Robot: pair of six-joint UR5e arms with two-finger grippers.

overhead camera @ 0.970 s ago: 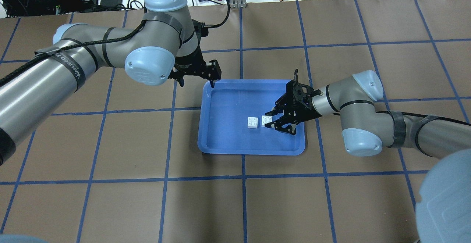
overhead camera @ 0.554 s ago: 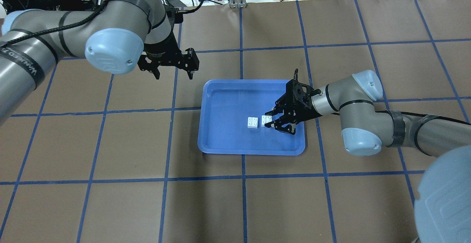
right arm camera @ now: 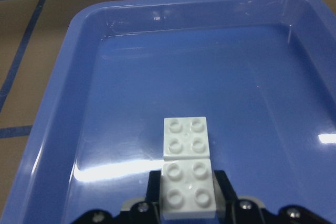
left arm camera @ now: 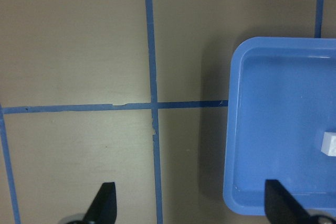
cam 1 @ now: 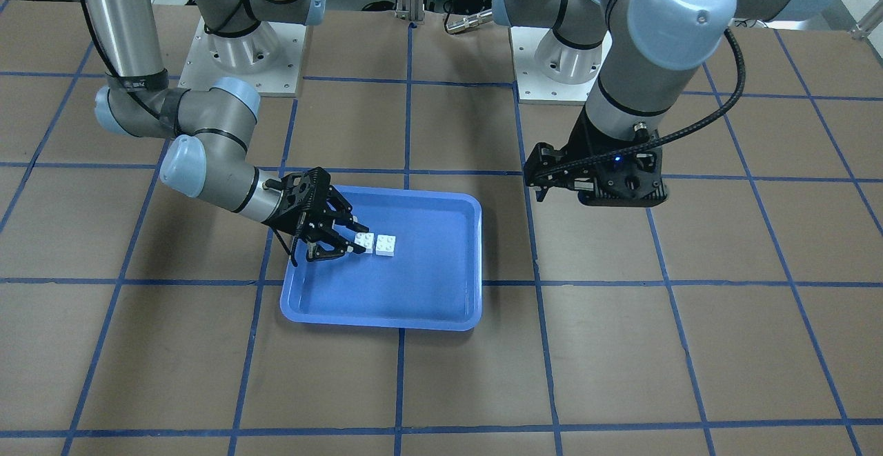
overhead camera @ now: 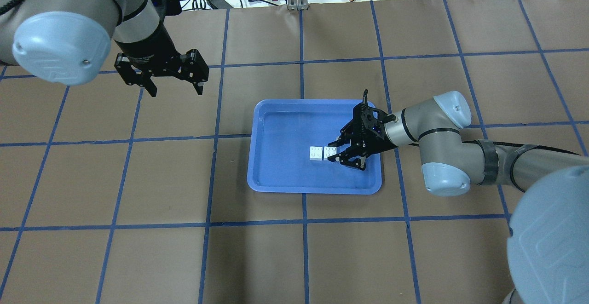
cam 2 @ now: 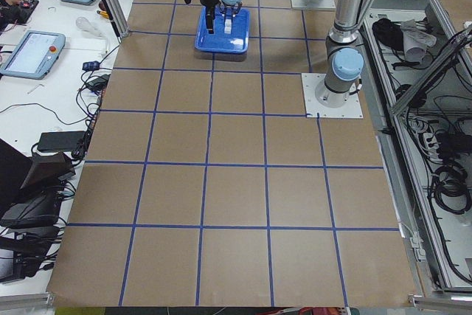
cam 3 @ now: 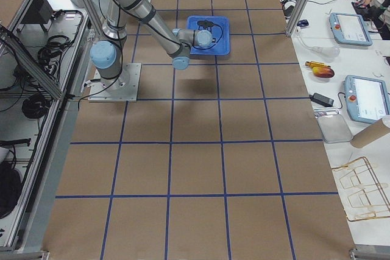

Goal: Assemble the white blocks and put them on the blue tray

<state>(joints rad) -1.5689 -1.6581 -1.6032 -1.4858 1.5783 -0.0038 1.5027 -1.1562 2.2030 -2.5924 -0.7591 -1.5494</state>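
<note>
The right gripper (overhead camera: pixel 333 153) reaches low into the tray from the robot's right, its fingers pressed against two opposite sides of the gripped white block (right arm camera: pixel 188 190). The left gripper (overhead camera: pixel 176 92) hangs above bare table with its fingers spread wide and nothing between them, well apart from the tray and off its far left corner. The table (overhead camera: pixel 368 249) is covered in brown paper crossed by a grid of blue tape. The blue tray (overhead camera: pixel 276 129) lies flat near its middle. Inside the tray, toward the robot's right, the free white block (right arm camera: pixel 185 137) sits studs up, a narrow gap away from the gripped one.
</note>
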